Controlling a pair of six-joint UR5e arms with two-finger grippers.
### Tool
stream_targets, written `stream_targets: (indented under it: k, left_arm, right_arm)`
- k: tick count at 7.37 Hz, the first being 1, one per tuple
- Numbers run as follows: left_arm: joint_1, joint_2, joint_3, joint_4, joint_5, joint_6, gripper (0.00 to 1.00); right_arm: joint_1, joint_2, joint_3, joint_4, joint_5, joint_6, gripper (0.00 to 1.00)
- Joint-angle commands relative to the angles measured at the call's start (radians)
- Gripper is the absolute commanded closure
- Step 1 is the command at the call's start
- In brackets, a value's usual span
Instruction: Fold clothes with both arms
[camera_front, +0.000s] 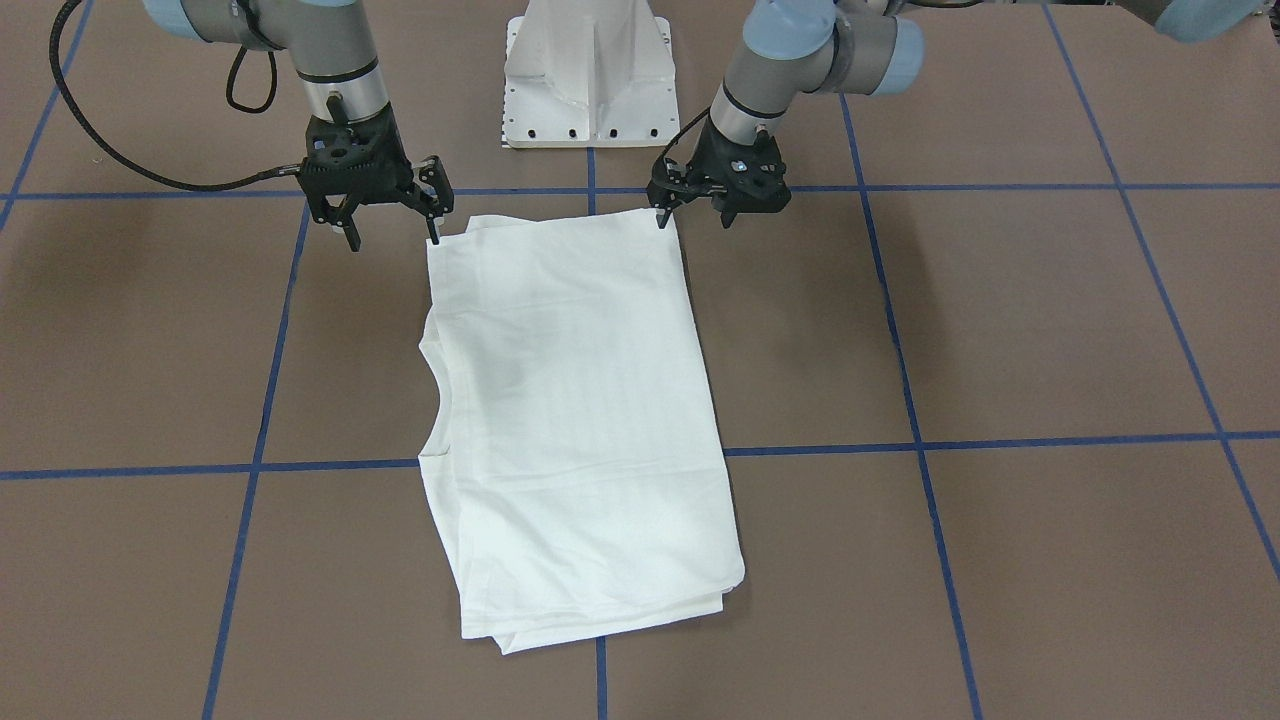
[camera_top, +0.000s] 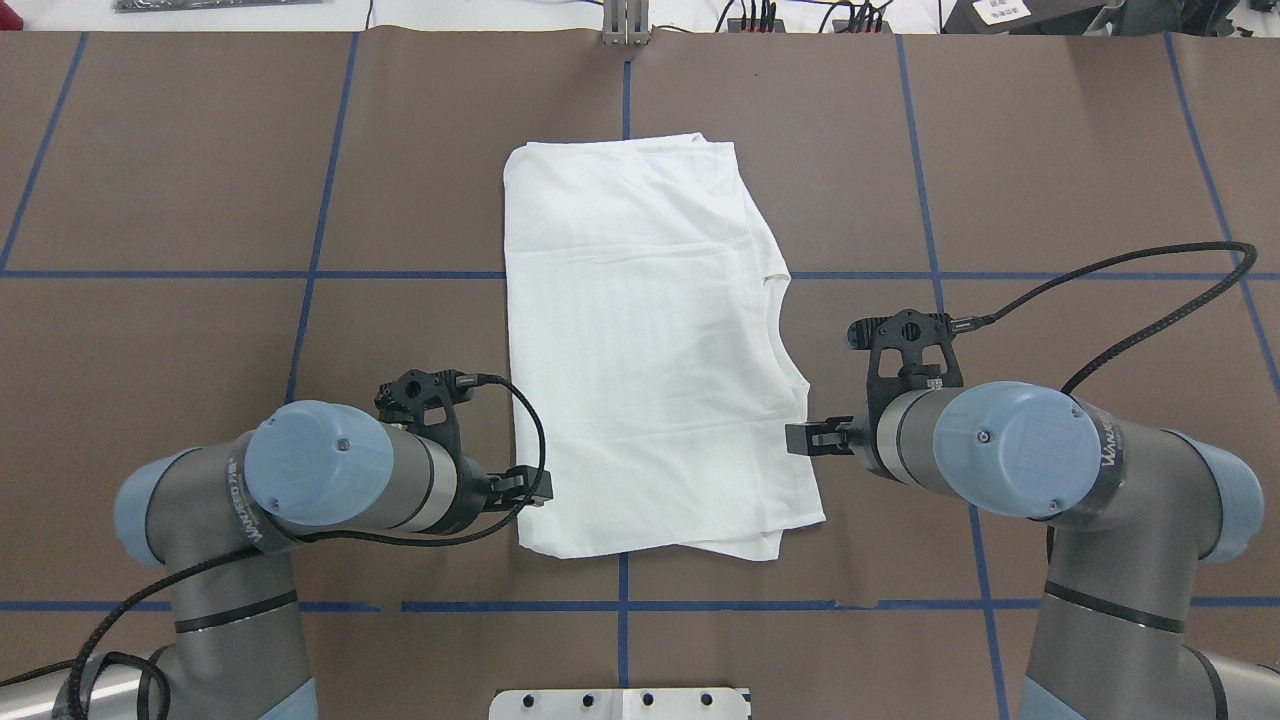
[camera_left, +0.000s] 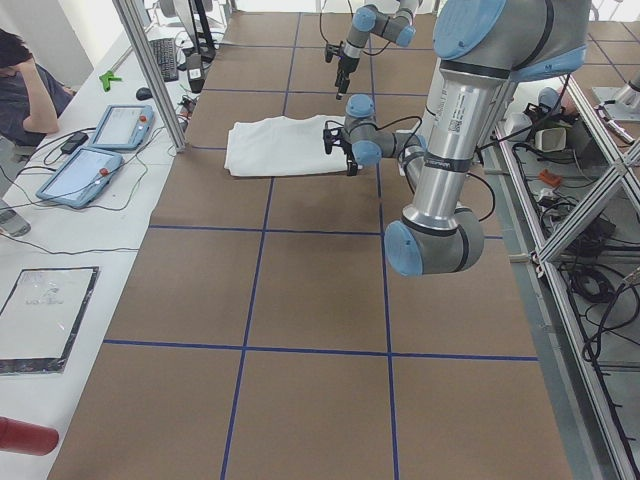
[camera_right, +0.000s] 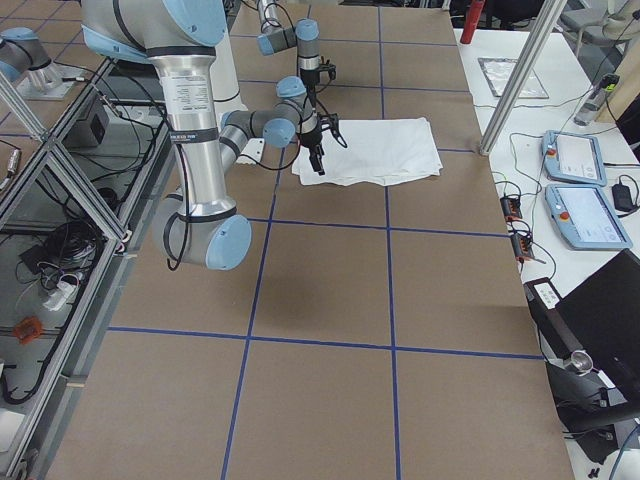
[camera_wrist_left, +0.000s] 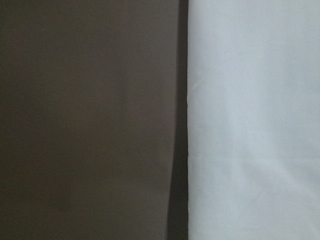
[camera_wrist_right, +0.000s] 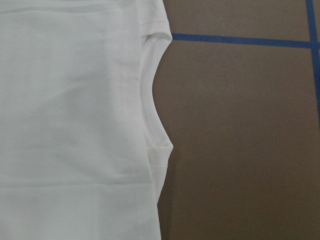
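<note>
Closest to the overhead camera, two silver-grey tubular arms with light blue joint caps fill the lower corners: the left arm (camera_top: 310, 470) at lower left, the right arm (camera_top: 1010, 440) at lower right. Under them spreads the brown table (camera_top: 200, 150), crossed by blue tape lines (camera_top: 150, 273). A white T-shirt (camera_top: 640, 330), folded into a long layered rectangle, lies flat in the centre of that frame. The front-facing view shows the jaws. The black left gripper (camera_front: 695, 220), upper centre-right, and the black right gripper (camera_front: 392, 238), upper centre-left, both stand with fingers apart. The inner fingertip of each is at a top corner of the cloth. The right wrist view brings the curved collar notch (camera_wrist_right: 150, 95) up close, while the left wrist view gives just a straight cloth edge against brown.
</note>
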Motion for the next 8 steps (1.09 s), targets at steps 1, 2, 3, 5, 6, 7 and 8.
stream_targets:
  k: [1, 2, 3, 5, 6, 7, 8]
  left_arm:
    - [0.028, -0.039, 0.051, 0.015, 0.025, -0.006, 0.12]
    - [0.028, -0.057, 0.074, 0.013, 0.025, -0.006, 0.24]
    - [0.028, -0.062, 0.079, 0.013, 0.024, -0.006, 0.39]
    - [0.028, -0.062, 0.081, 0.012, 0.022, -0.004, 0.61]
    - [0.028, -0.062, 0.081, 0.012, 0.021, -0.004, 0.73]
    - [0.028, -0.062, 0.078, 0.012, 0.019, -0.004, 0.88]
    - [0.028, -0.062, 0.073, 0.012, 0.021, -0.003, 1.00]
  right_arm:
    - [-0.001, -0.001, -0.011, 0.002, 0.000, 0.001, 0.00]
    - [-0.001, -0.001, -0.016, 0.002, 0.000, 0.001, 0.00]
    - [-0.001, -0.001, -0.017, 0.002, 0.000, 0.001, 0.00]
    - [-0.003, 0.001, -0.021, 0.002, 0.000, 0.001, 0.00]
    - [-0.003, 0.000, -0.021, 0.002, 0.000, -0.001, 0.00]
    - [-0.003, 0.001, -0.024, 0.002, 0.000, 0.001, 0.00]
    - [-0.003, 0.004, -0.030, 0.002, 0.000, 0.001, 0.00]
